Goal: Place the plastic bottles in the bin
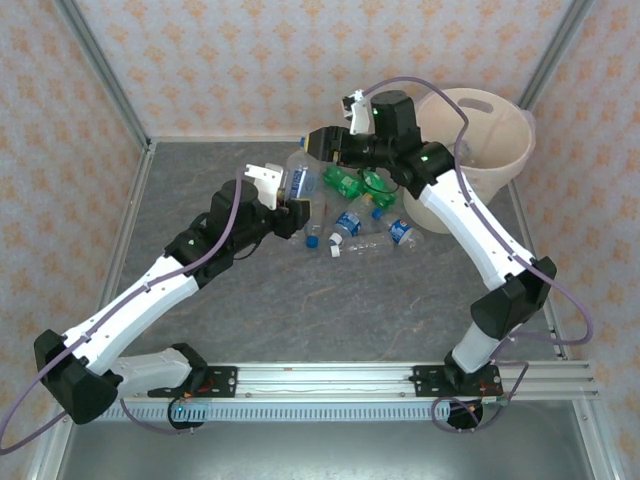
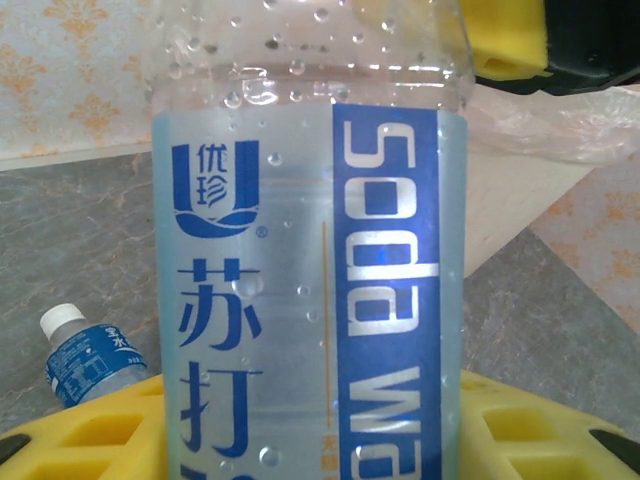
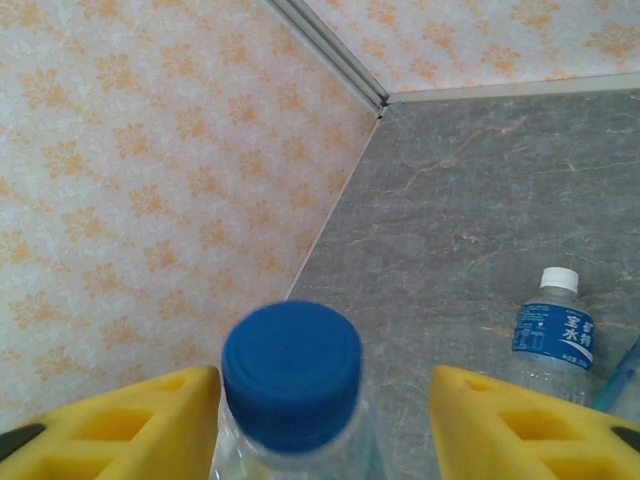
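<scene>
A grey marbled counter point(image 1: 330, 320) sits inside walls point(image 1: 250, 60) papered cream with orange sprigs. At mid-counter a heap of plastic bottles point(image 1: 360, 215), mostly clear with blue labels and a few green, lies just left of the cream bin point(image 1: 500, 150) at the far right. The left end effector point(image 1: 293, 197) is clamped on a clear, droplet-beaded soda bottle point(image 2: 310, 250) at the heap's left edge, its blue strip reading "Soda Wa" beside "优珍" and "苏打". Just beyond it, the right end effector point(image 1: 325, 147) is closing on a blue-capped bottle point(image 3: 291, 372) between yellow fingers point(image 3: 130, 425).
</scene>
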You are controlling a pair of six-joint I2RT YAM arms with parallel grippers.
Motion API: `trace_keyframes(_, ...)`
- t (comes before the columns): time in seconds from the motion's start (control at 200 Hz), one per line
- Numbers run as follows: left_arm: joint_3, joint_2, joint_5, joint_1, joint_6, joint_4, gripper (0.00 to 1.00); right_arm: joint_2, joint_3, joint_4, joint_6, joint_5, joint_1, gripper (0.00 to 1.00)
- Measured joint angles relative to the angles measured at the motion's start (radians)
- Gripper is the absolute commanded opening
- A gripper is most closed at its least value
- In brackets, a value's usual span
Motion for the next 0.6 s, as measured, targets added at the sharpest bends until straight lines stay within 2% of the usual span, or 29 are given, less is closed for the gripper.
trace_keyframes(0.18,0.01,0.0,0.006,-0.019,0.0,0.001,0.47,0.003,0.01,0.0,0.002,-0.011,0.01,0.5)
trace_keyframes(0.39,0.012,0.007,0.006,-0.019,0.0,-0.003,0.47,0.009,0.01,0.0,0.006,-0.021,0.01,0.31)
trace_keyframes(0.541,0.014,0.011,0.006,-0.02,0.0,-0.003,0.47,0.011,0.011,0.0,0.008,-0.021,0.009,0.29)
trace_keyframes(0.601,0.014,0.011,0.005,-0.02,0.0,-0.003,0.52,0.011,0.011,0.0,0.008,-0.021,0.009,0.27)
